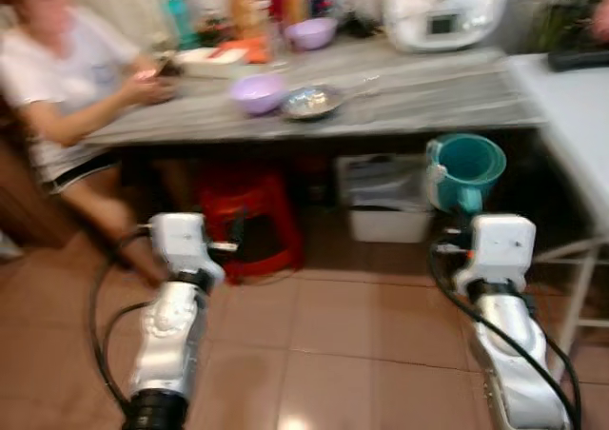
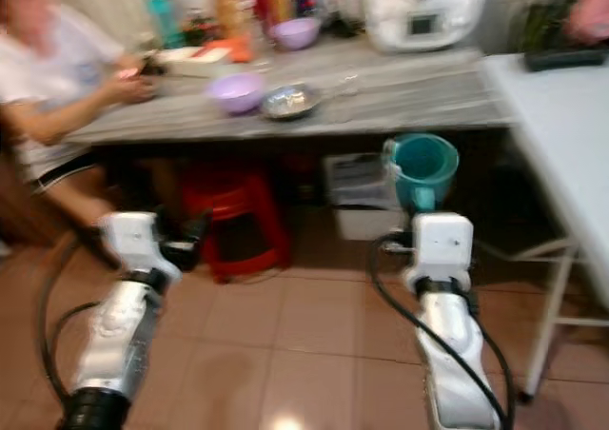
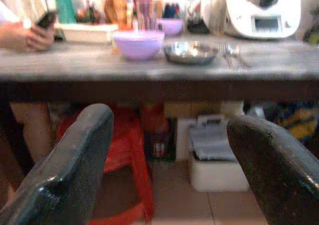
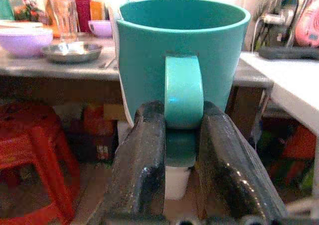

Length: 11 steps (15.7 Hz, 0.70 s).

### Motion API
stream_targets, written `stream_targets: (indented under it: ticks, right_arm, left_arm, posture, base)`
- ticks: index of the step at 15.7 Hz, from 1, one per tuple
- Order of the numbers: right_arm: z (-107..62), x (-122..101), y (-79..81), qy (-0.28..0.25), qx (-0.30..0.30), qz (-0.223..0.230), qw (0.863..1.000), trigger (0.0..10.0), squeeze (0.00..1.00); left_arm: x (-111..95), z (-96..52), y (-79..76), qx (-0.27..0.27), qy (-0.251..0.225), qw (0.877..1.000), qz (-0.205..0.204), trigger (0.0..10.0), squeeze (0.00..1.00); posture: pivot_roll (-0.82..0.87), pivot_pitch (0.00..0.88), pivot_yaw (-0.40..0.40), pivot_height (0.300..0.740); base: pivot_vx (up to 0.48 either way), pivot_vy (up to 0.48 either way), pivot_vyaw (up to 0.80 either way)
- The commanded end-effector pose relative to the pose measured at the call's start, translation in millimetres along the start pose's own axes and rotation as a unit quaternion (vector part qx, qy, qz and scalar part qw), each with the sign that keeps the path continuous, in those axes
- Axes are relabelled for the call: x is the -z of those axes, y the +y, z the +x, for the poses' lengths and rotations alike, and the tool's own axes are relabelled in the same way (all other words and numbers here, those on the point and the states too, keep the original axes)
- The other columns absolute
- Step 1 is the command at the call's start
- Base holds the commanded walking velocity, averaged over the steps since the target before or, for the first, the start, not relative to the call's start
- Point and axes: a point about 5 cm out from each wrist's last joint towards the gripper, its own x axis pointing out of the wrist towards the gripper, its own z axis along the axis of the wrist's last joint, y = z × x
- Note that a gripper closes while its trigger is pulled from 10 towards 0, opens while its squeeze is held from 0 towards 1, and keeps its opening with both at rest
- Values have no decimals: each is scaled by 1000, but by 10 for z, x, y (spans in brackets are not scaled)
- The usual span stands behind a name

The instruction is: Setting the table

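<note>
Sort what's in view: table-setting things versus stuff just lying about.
For the job: teal mug held by the right gripper; purple bowl; metal dish; fork; open left gripper.

Lying about: red stool; white appliance; bottles.

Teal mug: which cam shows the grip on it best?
Right wrist view: the teal mug is close and upright, the right hand shut on its handle, one finger either side. Both eye views show the mug smaller and blurred, held in front of the table edge.
</note>
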Motion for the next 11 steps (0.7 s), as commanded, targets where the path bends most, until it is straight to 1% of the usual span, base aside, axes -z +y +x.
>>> stream_targets:
  ticks: [1,3,4,6,8,11]
  right_arm:
    - [9,-93,32,-22,-4,9,1000,10000,0]
    - [-4,-93,15,-24,-4,6,1000,10000,0]
    - [-12,-98,0,-25,-3,2,1000,10000,0]
    - [-22,-86,-20,-24,0,2,1000,10000,0]
    - [-26,-78,-19,-23,0,3,1000,10000,0]
    - [-22,-78,24,-24,-7,4,1000,10000,0]
  left_arm:
    - [-82,16,67,-8,-13,1000,21,10000,0]
    - [-65,-60,71,-4,-12,1000,21,10000,0]
    - [-41,-130,80,-2,-8,1000,24,10000,0]
    - [-5,-198,79,2,-3,1000,30,10000,0]
    - [13,-212,74,3,0,1000,25,10000,0]
    - [-20,-190,23,13,-6,1000,20,10000,0]
  posture:
    - [-145,20,104,740]
    - [-146,20,104,740]
    - [-145,19,105,740]
    - [-143,20,104,740]
    - [-141,19,103,740]
    - [-140,18,104,740]
  base:
    - [0,0,0]
    - [0,0,0]
    - [0,0,0]
    - [0,0,0]
    - [0,0,0]
    - [319,0,0]
